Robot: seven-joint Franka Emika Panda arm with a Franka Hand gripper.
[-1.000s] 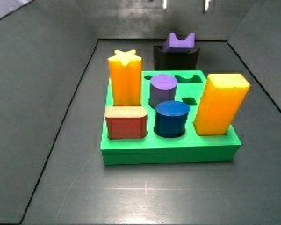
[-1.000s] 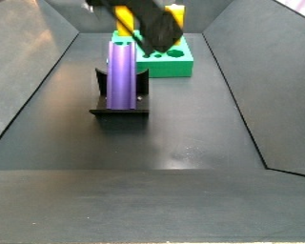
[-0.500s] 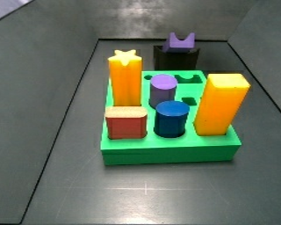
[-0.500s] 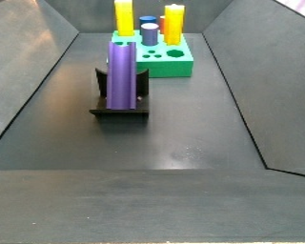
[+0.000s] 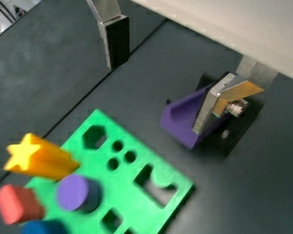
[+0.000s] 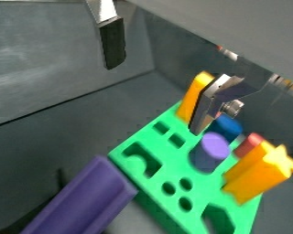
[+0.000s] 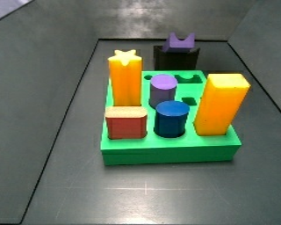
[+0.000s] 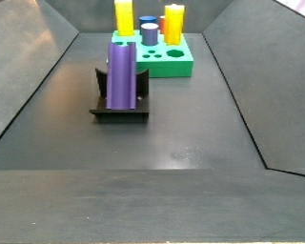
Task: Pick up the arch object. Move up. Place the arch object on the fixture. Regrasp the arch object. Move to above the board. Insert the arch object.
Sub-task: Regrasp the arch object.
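Observation:
The arch object (image 8: 121, 74), a tall dark purple block with two prongs on top (image 7: 179, 41), rests on the black fixture (image 8: 119, 111) (image 7: 176, 59), behind the green board (image 7: 167, 151) (image 8: 177, 67). In both wrist views my gripper (image 5: 168, 71) (image 6: 161, 71) hangs high above them, open, with nothing between its silver fingers (image 5: 113, 37). The arch object (image 5: 186, 119) (image 6: 81, 201) and the board (image 5: 103, 123) (image 6: 179, 215) lie below it. The gripper does not show in either side view.
The board holds a yellow star peg (image 7: 126, 77), an orange block (image 7: 221, 103), a red block (image 7: 126, 123), a blue cylinder (image 7: 171, 119) and a lilac cylinder (image 7: 164, 88). Sloped dark walls (image 8: 41, 86) ring the floor.
A second ago the gripper showed at the top of a side view, over the board. It has risen out of that view. The arch object stays on the fixture.

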